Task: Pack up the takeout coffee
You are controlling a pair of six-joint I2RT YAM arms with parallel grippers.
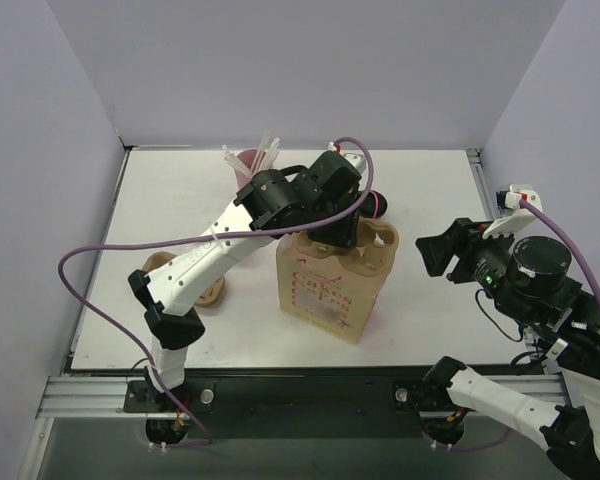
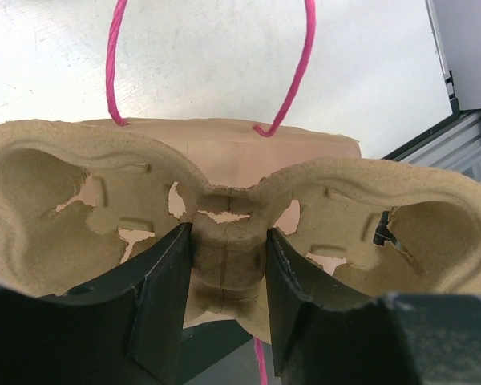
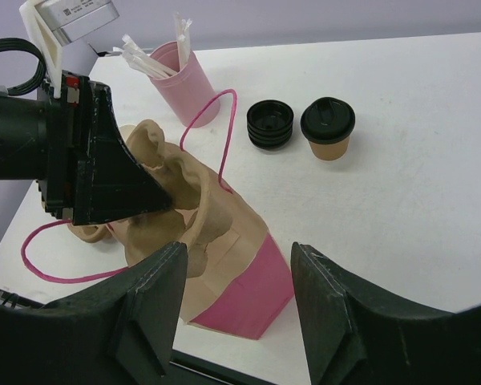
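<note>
The takeout coffee (image 3: 329, 128), a small kraft cup with a black lid, stands on the table beyond the bag in the right wrist view. Its lid shows just right of the left gripper in the top view. The pink-and-cream paper bag (image 1: 325, 295) (image 3: 248, 281) stands upright mid-table. My left gripper (image 1: 338, 238) (image 2: 224, 241) is shut on the middle ridge of the brown pulp cup carrier (image 1: 375, 245) (image 2: 401, 241) (image 3: 156, 160) and holds it at the bag's mouth (image 2: 224, 152). My right gripper (image 1: 428, 255) (image 3: 239, 250) is open and empty, to the right of the bag.
A pink cup of white straws (image 1: 250, 165) (image 3: 180, 80) stands at the back left. A stack of black lids (image 3: 270, 124) sits beside the coffee. Tan round pieces (image 1: 210, 290) lie left of the bag. The bag's pink handles (image 2: 297, 72) loop outward.
</note>
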